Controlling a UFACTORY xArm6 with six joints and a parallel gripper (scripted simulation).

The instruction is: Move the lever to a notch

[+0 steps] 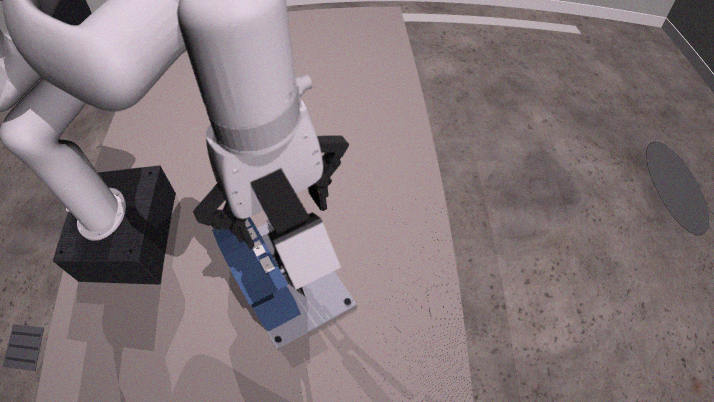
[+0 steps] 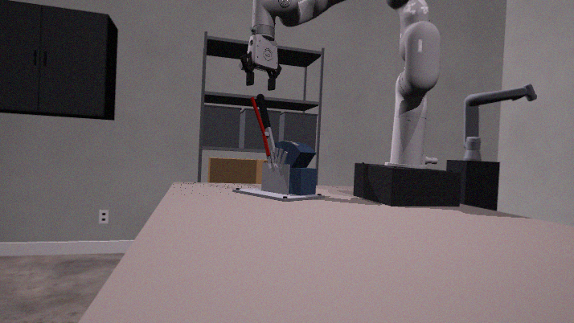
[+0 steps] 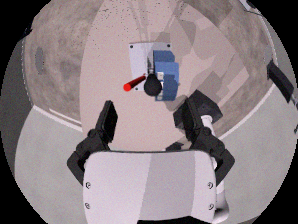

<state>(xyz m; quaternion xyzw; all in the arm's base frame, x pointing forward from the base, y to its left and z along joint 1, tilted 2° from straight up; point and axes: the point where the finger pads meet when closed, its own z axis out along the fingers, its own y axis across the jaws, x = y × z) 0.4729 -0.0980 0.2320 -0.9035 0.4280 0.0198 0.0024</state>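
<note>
Above lever handle: gripper, fingers spread wide, empty. Risk: misaligned descent pinches handle alone, missing red bar; latch likely stays locked.

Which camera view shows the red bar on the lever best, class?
The exterior view: the red bar shows at full length beside the black handle, below the open gripper. The wrist view shows it foreshortened, a short red stub. In the top view the arm hides it.
</note>
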